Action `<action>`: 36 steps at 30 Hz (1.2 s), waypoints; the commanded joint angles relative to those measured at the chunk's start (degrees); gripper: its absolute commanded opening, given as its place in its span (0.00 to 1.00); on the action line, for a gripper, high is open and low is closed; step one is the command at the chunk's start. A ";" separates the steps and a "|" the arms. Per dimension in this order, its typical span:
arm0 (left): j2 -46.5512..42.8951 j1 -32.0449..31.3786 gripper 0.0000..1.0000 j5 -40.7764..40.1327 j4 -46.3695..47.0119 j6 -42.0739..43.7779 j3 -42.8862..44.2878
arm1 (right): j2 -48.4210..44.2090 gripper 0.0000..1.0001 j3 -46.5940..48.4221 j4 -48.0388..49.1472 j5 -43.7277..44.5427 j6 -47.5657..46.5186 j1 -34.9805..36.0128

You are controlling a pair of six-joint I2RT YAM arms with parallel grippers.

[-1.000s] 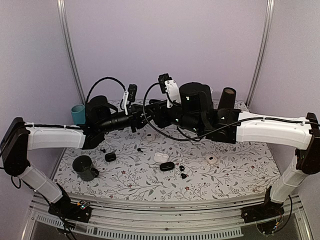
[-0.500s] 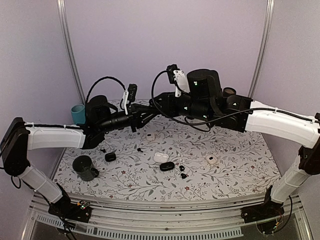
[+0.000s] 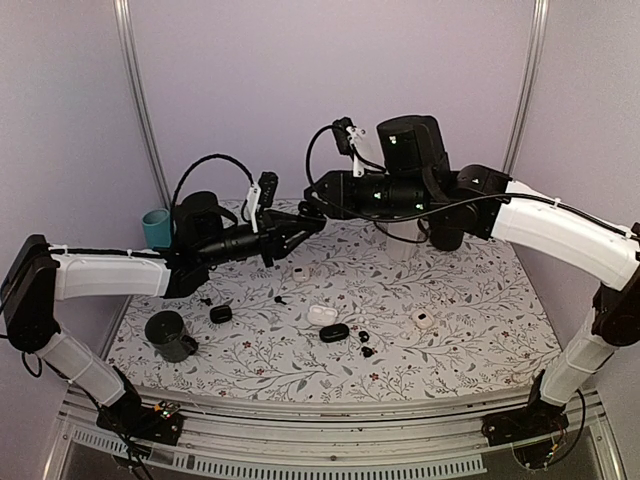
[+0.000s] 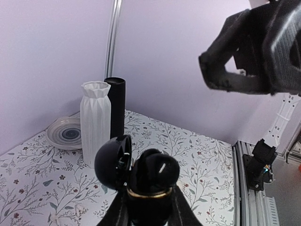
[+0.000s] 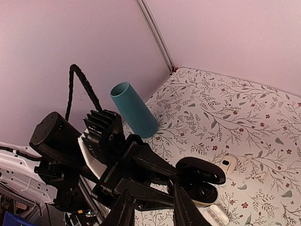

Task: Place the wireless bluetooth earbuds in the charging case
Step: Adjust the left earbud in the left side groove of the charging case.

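Black case, lid up, clamped tight in left gripper at bottom centre of left wrist view. Right gripper just above it, fingers partly apart, nothing seen between. Only in top view: earbuds lying on table, lower centre.

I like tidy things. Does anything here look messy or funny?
Yes. Small black earbuds lie loose on the table, outside any case. And a black charging case hangs open in the air, held by the left gripper.
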 commanded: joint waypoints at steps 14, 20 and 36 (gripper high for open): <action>-2.36 -1.16 0.00 -0.16 -1.41 2.67 1.81 | 4.31 0.74 3.64 -8.70 3.15 -1.67 -1.29; -2.41 -1.35 0.00 0.55 -1.77 3.00 1.96 | 5.02 0.85 3.43 -7.91 1.42 -0.90 -1.92; -2.47 -1.80 0.00 1.35 -2.01 3.57 1.90 | 5.30 0.88 2.25 -6.08 0.02 1.58 -3.76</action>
